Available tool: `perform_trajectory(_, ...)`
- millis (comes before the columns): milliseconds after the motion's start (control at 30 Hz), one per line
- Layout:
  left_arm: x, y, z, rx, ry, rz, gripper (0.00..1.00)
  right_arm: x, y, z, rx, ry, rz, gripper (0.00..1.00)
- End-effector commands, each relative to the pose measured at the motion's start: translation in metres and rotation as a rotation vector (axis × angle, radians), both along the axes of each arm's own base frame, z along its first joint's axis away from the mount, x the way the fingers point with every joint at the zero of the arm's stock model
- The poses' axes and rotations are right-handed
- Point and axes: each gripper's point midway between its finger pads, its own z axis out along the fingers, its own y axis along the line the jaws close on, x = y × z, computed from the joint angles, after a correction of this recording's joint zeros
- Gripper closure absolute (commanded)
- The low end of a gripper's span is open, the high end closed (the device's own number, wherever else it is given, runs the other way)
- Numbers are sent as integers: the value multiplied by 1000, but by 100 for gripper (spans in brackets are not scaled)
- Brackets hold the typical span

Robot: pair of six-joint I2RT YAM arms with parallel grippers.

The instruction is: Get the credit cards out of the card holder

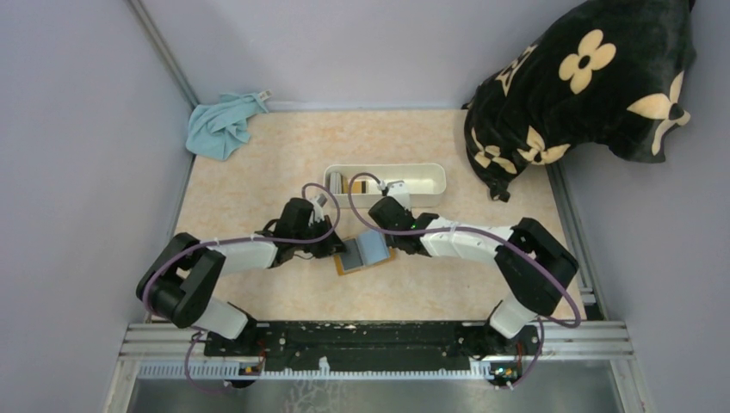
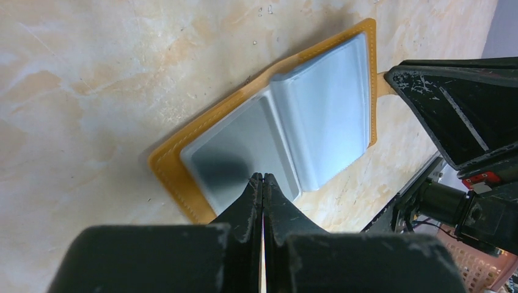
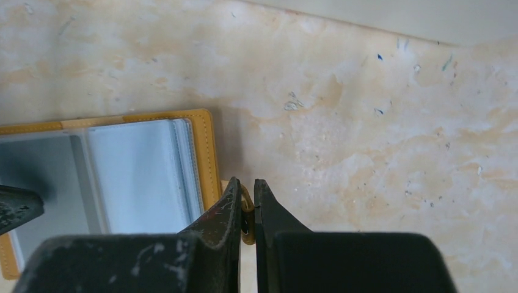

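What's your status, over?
Left gripper shut, tips on the sleeves. Right gripper shut on card holder tab. Holder lies open. Nothing in the way.

Both my arms bend inward, wrists low, tips facing each other. Left hand [image 2: 262, 178]: fingers pressed together. Right hand [image 3: 247, 189]: fingers pinched, slim gap.

Soft, even light from above; the top view is bright and sharp. On the card holder [image 2: 168, 162], the clear sleeves [image 2: 330, 104] carry pale glare and 1 dark shadow. The left gripper [image 2: 262, 178] looks slightly soft up close.
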Motion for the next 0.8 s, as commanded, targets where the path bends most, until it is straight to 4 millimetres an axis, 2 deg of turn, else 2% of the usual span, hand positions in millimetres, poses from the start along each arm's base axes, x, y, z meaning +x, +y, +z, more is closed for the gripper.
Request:
perform_trajectory(0, 5, -8, 7, -20, -35, -32, 100, -7, -19, 1, 18, -1, -101, 100)
perform_trajectory(133, 4, -7, 7, -21, -37, -31, 100, -16, -26, 0, 58, 4, -126, 100)
perform_trajectory(233, 4, -6, 5, -17, -31, -31, 100, -20, -26, 7, 112, -15, -122, 100)
perform_trajectory(333, 5, -8, 5, -23, -33, -35, 100, -17, -26, 20, 135, -56, -110, 64)
perform_trajectory(367, 6, -9, 5, -24, -33, -37, 100, -16, -25, 25, 142, -68, -106, 58)
perform_trajectory(500, 8, -11, 7, -28, -38, -39, 100, -8, -14, 47, 177, -127, -47, 55)
perform_trajectory(567, 8, -10, 6, -23, -37, -36, 100, -5, -5, 58, 202, -154, -18, 57)
perform_trajectory(633, 8, -9, 5, -20, -36, -35, 100, -3, 6, 63, 235, -159, 20, 64)
perform_trajectory(767, 7, -8, 2, -11, -32, -36, 100, -5, 39, 57, 324, -104, 105, 99)
